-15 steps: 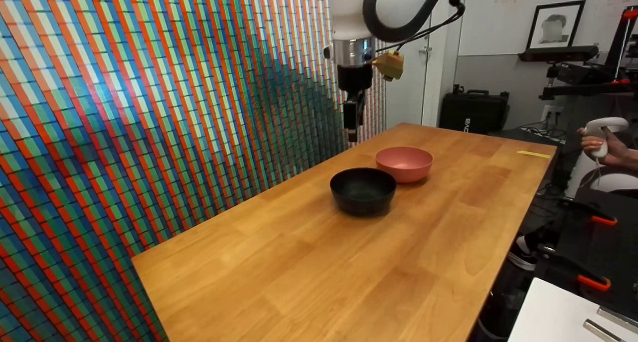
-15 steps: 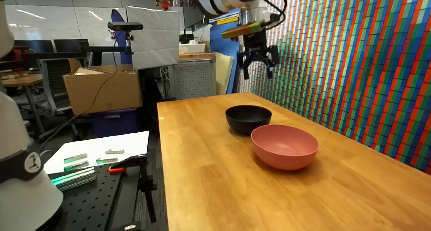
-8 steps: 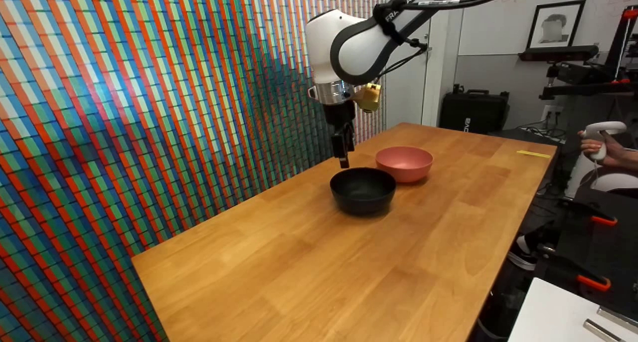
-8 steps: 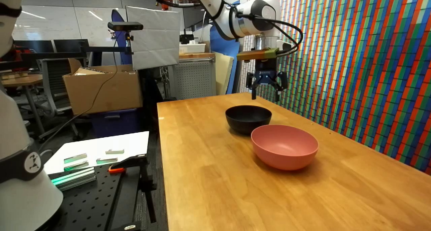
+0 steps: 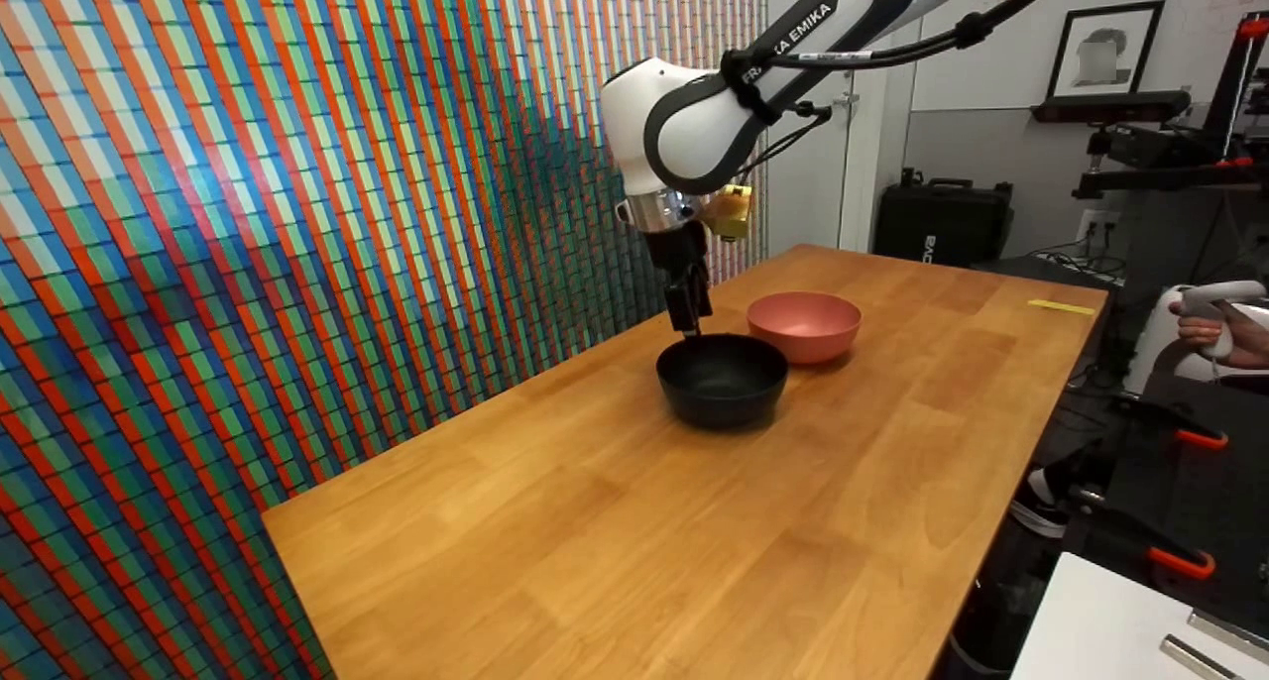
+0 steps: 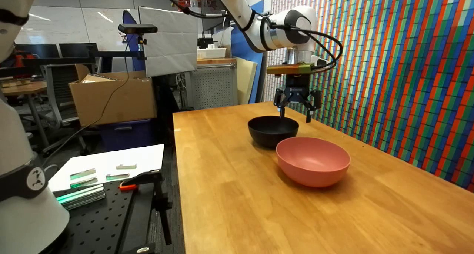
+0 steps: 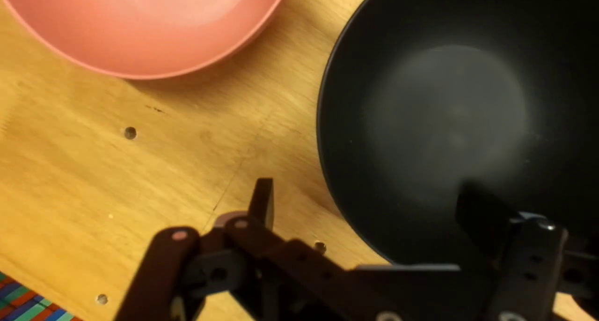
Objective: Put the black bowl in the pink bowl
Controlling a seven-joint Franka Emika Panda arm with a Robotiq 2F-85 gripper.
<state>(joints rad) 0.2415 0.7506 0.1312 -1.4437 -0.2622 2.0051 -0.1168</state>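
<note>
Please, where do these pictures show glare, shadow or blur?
Wrist view: pale sheen inside the black bowl, open jaws dark and slightly blurred; in an exterior view, glare on the patterned wall; in both exterior views, soft shadows beneath that bowl and the pink bowl.

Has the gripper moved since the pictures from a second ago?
Yes, downward: in an exterior view, against the wooden table, the gripper now sits lower and nearer the black bowl.
</note>
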